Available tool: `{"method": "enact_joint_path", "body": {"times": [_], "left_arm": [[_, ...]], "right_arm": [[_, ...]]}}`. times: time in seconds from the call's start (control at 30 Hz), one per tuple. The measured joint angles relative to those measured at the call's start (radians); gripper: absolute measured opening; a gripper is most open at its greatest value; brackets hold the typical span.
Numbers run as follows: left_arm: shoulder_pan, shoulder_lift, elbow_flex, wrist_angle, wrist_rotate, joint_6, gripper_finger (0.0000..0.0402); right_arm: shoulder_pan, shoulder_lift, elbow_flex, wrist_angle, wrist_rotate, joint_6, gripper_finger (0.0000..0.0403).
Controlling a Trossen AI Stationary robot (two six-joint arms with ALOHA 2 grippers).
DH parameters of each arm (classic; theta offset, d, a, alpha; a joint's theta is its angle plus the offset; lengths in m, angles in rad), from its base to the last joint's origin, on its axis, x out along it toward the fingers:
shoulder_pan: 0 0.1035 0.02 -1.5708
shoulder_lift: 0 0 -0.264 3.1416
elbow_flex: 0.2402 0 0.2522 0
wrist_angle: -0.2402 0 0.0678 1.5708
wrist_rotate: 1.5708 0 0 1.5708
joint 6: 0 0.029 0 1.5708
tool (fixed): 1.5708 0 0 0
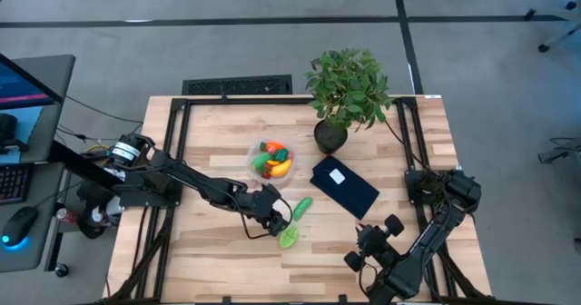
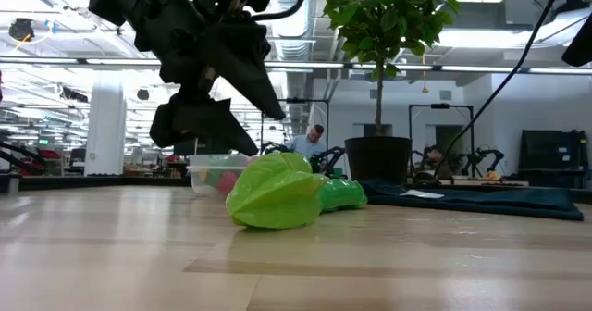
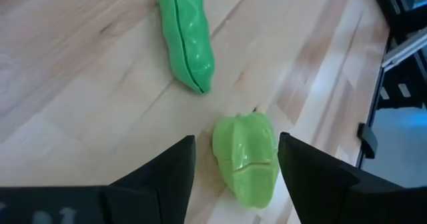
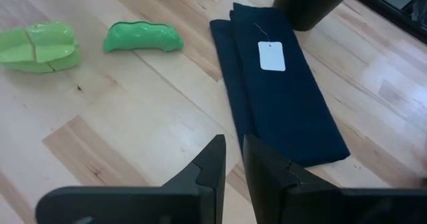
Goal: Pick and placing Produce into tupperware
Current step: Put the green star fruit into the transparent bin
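Nearby, potted plant (image 1: 347,92), folded blue cloth (image 1: 344,186), tupperware (image 1: 271,161), green star fruit.

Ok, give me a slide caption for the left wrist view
Half-open left gripper hovers just short of a green toy star fruit on the wooden table, pea pod beyond.

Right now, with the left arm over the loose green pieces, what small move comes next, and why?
Probably lower the left gripper and reach a little further, then close. Its half-open fingers are still above and short of the green star fruit, which lies on the table beside the pea pod, outside the tupperware.
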Motion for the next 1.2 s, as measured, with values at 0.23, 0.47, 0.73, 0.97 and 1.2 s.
{"method": "enact_joint_path", "body": {"times": [0.23,0.47,0.73,0.97,1.2], "left_arm": [[-0.012,0.0,0.0,0.035,-0.011,-0.009,0.0241],[-0.041,0.0,0.0,0.036,-0.059,-0.026,0.0273],[-0.071,0.0,0.0,0.036,-0.121,-0.025,0.0282],[-0.089,0.05,-0.001,0.08,-0.12,-0.031,0.0282],[-0.089,0.111,-0.001,0.183,-0.097,-0.051,0.0282]], "right_arm": [[0.003,0.0,0.0,0.0,0.0,-0.001,0.0047],[0.003,0.0,0.0,0.0,0.0,-0.001,0.0047],[0.003,0.0,0.0,0.0,0.0,-0.001,0.0047],[0.003,0.0,0.0,0.002,0.0,-0.001,0.0047],[0.012,0.0,0.0,0.025,0.0,-0.001,0.0047]]}}
